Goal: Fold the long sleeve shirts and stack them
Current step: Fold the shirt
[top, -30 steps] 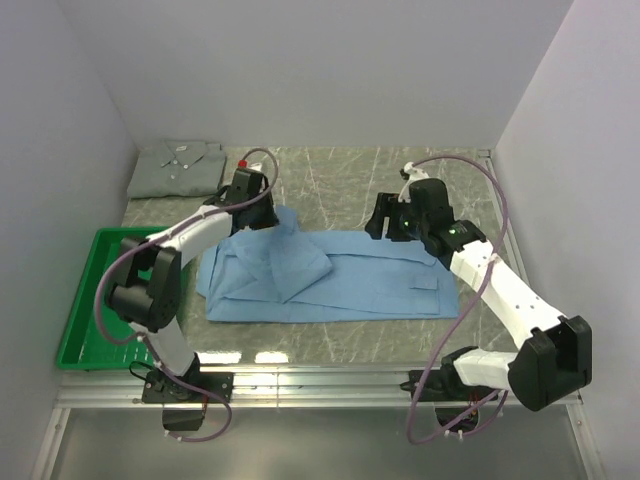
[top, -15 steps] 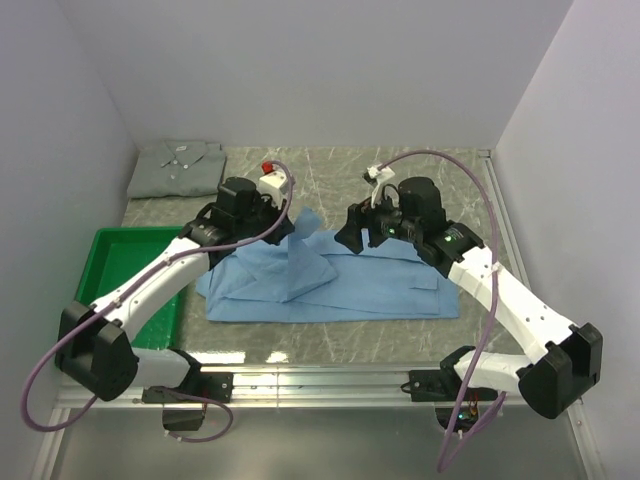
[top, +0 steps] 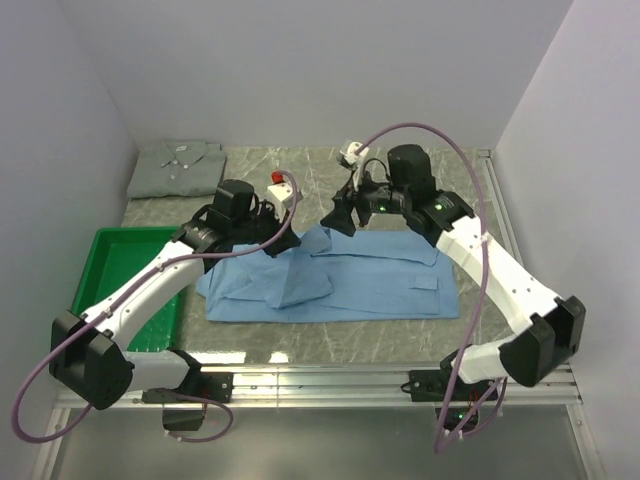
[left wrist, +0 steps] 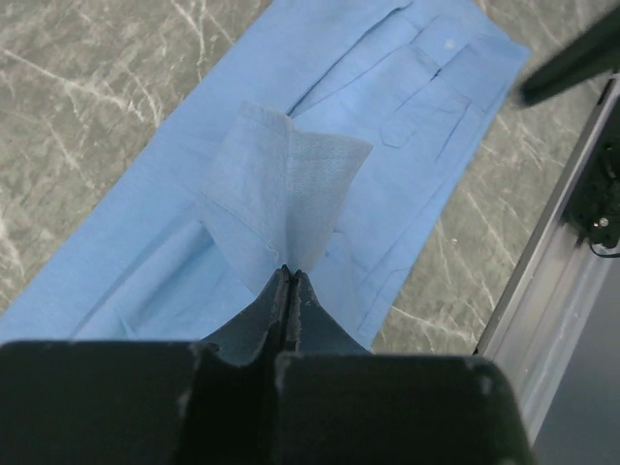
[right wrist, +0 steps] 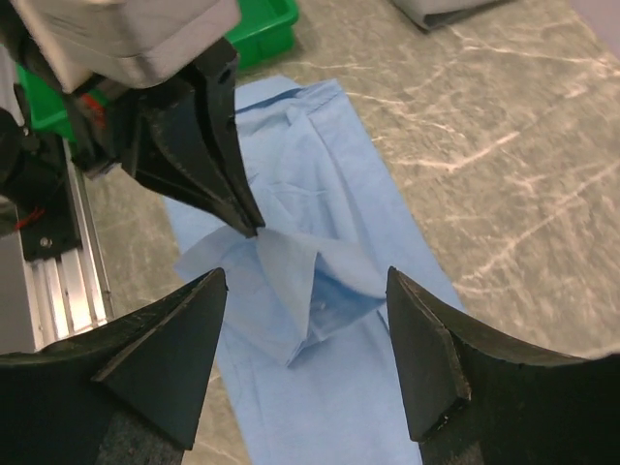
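Our left gripper (left wrist: 291,277) was clamped on a raised peak of the light blue shirt (top: 380,285), which lay spread across the middle of the table (top: 470,190). Our right gripper (right wrist: 305,291) hung with its jaws wide just beside that peak, holding nothing. The grey-green shirt (top: 178,168) sat folded in the far left corner. We judged the cloth light and limp, best pinched at hems or fold edges. We could read no brand, label or writing.

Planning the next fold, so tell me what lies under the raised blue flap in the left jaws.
Beneath the raised flap lies more of the light blue shirt, flat on the marble table. Anything under that flat layer is covered and cannot be seen.
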### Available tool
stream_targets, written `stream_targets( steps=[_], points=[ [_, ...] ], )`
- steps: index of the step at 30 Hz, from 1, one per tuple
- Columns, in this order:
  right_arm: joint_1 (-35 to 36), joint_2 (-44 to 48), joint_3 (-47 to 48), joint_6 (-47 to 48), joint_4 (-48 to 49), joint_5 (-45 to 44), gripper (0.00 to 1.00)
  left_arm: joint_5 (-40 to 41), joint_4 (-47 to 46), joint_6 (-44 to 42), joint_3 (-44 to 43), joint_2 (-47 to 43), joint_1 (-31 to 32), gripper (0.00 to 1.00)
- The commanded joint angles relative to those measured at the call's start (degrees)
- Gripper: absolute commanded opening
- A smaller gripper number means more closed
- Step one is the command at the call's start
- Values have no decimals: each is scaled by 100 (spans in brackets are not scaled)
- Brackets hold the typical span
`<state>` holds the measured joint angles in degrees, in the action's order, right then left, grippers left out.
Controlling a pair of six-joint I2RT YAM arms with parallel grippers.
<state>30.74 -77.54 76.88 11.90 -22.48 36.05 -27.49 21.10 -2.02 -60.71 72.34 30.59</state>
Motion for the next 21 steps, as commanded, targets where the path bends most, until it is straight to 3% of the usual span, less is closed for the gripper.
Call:
stream_targets(
  steps=[1, 8, 14, 16, 17, 20, 21],
  points=[
    [20, -410, 494, 550, -484, 543, 73, -415, -71, -141, -319, -307, 44, 1],
    [20, -1000, 635, 664, -564, 1087, 70, -547, -115, -123, -336, -457, 52, 0],
    [63, -1299, 785, 875, -933, 1492, 59, -521, -203, -88, -266, -501, 44, 0],
    [81, -1264, 732, 867, -942, 1623, 46, -460, -264, -53, -231, -510, 52, 0],
    [72, -1246, 706, 858, -960, 1659, 30, -416, -308, -27, -214, -510, 52, 1],
    [98, -1097, 662, 849, -1109, 1747, 0, -83, -466, 131, -170, -527, 52, 6],
    [116, -1053, 661, 892, -1196, 1773, 0, 14, -536, 158, -100, -545, 44, 9]
  ],
)
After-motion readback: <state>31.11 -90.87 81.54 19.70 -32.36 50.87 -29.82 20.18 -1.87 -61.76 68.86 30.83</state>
